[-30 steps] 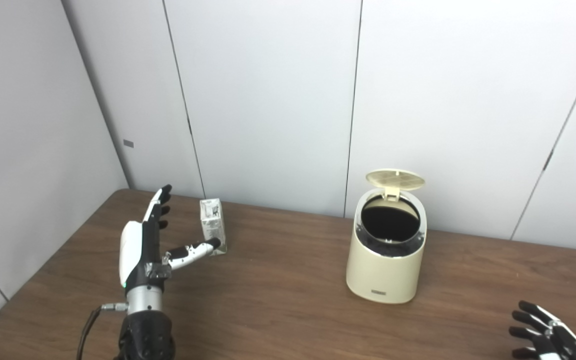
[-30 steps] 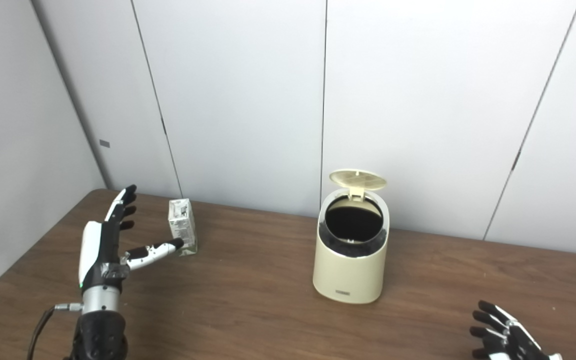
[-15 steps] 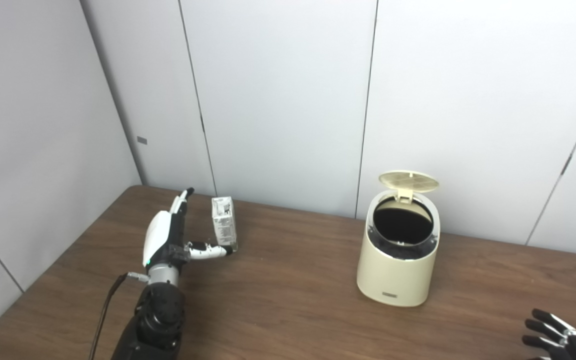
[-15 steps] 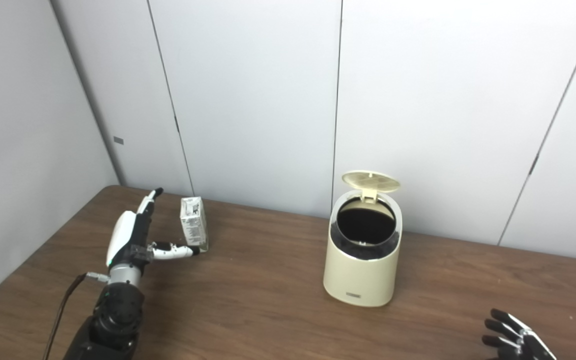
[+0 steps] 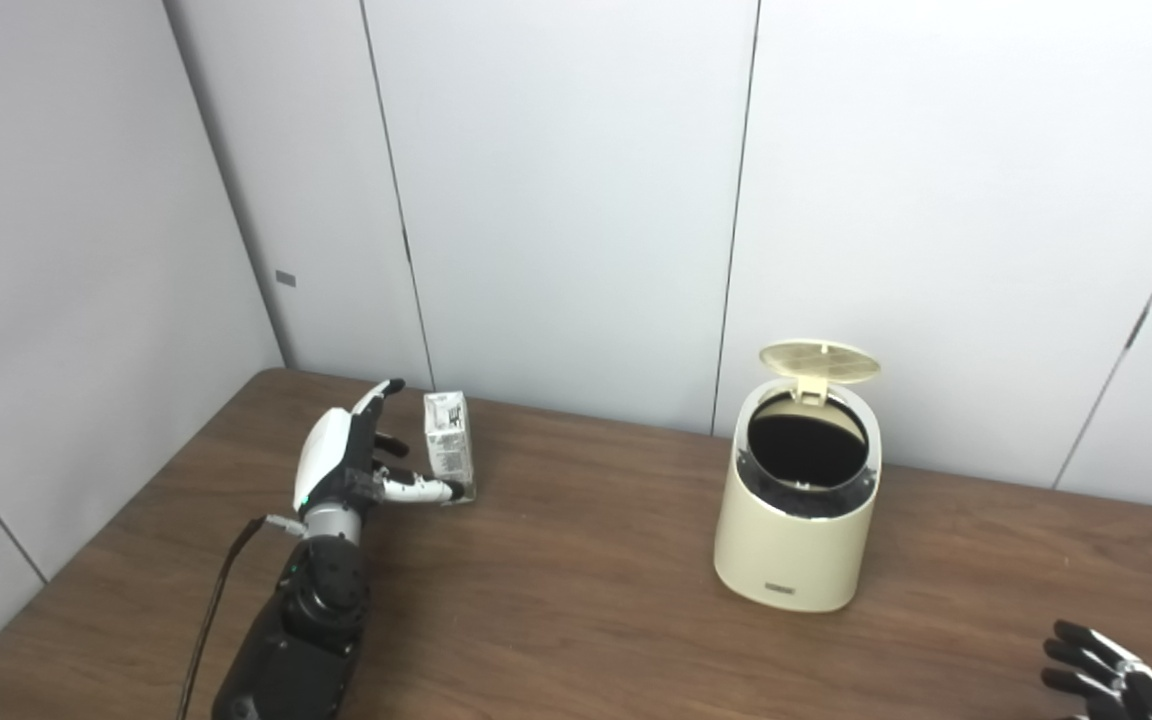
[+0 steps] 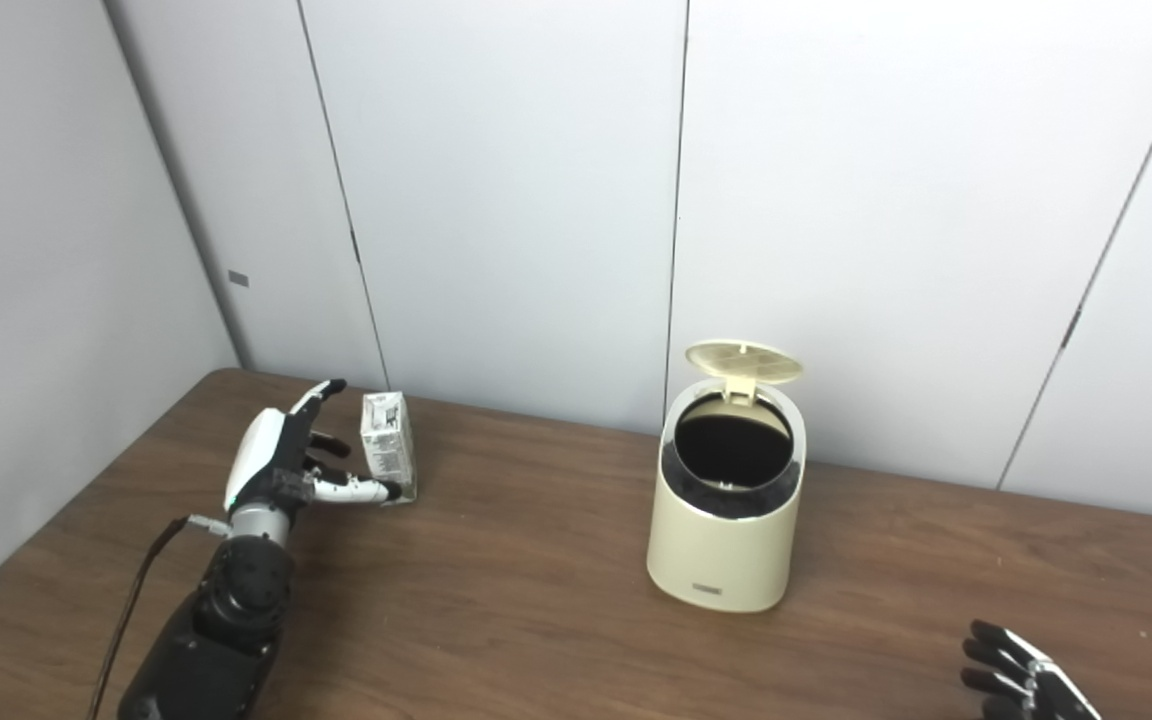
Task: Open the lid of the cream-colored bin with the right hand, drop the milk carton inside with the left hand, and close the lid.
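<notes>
The right hand [image 6: 1021, 685] is cut off at the bottom right corner of both pics. Only dark fingers show, spread apart, w/ nothing in them. The inside of the bin [image 5: 796, 520] is just black, so can't see the bottom. The far side of the milk carton [image 5: 448, 450] is hidden too, and its print is too small to read.

Both views show the same things. The left eye view has a bit more of the table's [image 5: 576, 600] left side; the right eye view has more wall on the right.

The left hand [image 5: 341, 465] is near the back left corner of the table, just beside the carton on its left. The hand is loose and open. Its thumb reaches across the front of the carton, low down, and looks to touch it. The other fingers [image 5: 381, 392] point up by the carton's left side; can't tell if they touch.

The carton stands upright on the table near the back edge. The bin stands well apart to its right, w/ the lid [image 5: 820, 358] tipped up.
</notes>
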